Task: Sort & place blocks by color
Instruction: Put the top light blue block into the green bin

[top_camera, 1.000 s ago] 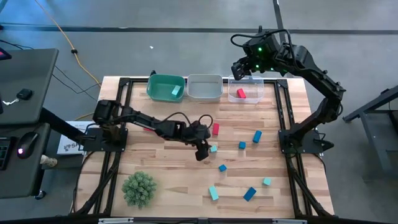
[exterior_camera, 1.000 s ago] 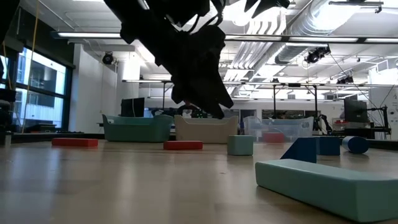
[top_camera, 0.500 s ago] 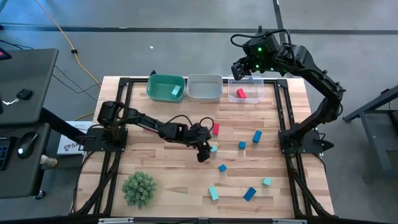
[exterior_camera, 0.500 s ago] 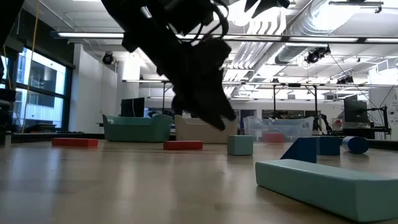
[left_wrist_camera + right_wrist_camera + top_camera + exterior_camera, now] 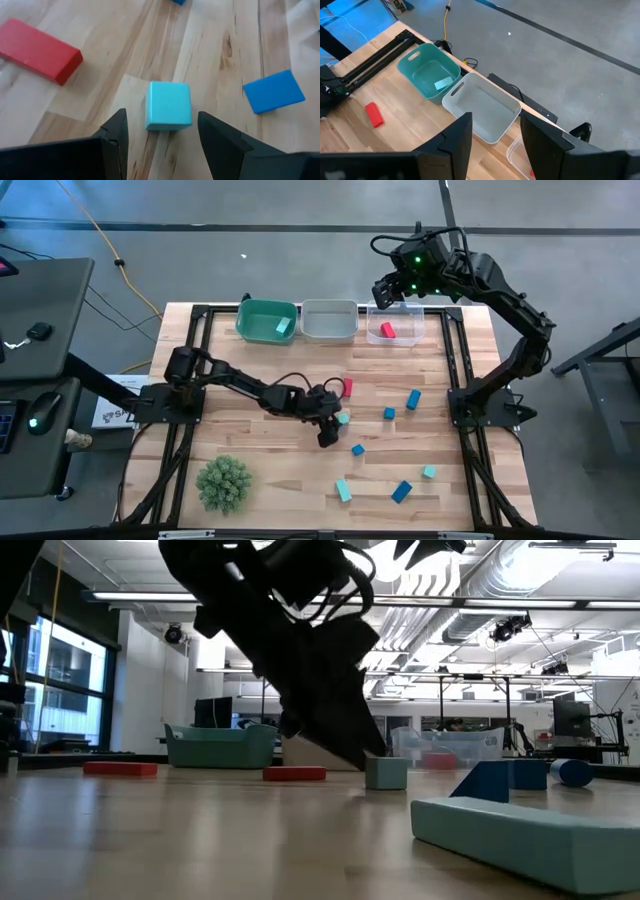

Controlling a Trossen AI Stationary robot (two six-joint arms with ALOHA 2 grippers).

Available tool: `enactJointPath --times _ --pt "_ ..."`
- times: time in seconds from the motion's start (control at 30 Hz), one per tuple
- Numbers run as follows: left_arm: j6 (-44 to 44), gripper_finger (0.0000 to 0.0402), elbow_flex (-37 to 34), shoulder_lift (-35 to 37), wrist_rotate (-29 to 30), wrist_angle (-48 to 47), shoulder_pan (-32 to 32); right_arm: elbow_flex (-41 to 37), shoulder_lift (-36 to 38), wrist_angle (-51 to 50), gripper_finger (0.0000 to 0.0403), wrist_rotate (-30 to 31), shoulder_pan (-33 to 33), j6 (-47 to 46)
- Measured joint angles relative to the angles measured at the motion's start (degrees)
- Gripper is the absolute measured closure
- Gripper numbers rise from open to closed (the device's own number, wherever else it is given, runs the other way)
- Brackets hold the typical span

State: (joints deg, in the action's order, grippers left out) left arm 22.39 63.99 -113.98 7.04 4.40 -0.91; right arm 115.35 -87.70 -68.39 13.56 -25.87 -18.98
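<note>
A light wooden table [image 5: 260, 440] is filling the middle of the high view. The left arm is stretching low from the left edge toward centre frame, its left gripper [image 5: 329, 431] pointing down with fingers [image 5: 116, 131] spread apart, straddling a light teal cube [image 5: 168, 105] that is sitting just beyond the tips, ungrasped. A red bar [image 5: 39, 49] and a blue block [image 5: 273, 91] are lying nearby. The right gripper [image 5: 388, 288] is hovering at upper right over the clear bin [image 5: 410, 319], fingers parted, grasping nothing.
</note>
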Motion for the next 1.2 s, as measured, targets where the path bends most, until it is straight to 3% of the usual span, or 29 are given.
enactJointPath --times 0.77,1.2 --pt "-5.01 0.0242 -0.01 -2.85 1.07 3.05 -0.06 0.00 0.00 -0.04 0.0245 0.00 0.00 0.00" --pt "-8.34 0.0313 0.01 -3.60 0.71 6.56 -0.67 0.00 0.00 -0.06 0.0245 0.01 -0.01 0.00"
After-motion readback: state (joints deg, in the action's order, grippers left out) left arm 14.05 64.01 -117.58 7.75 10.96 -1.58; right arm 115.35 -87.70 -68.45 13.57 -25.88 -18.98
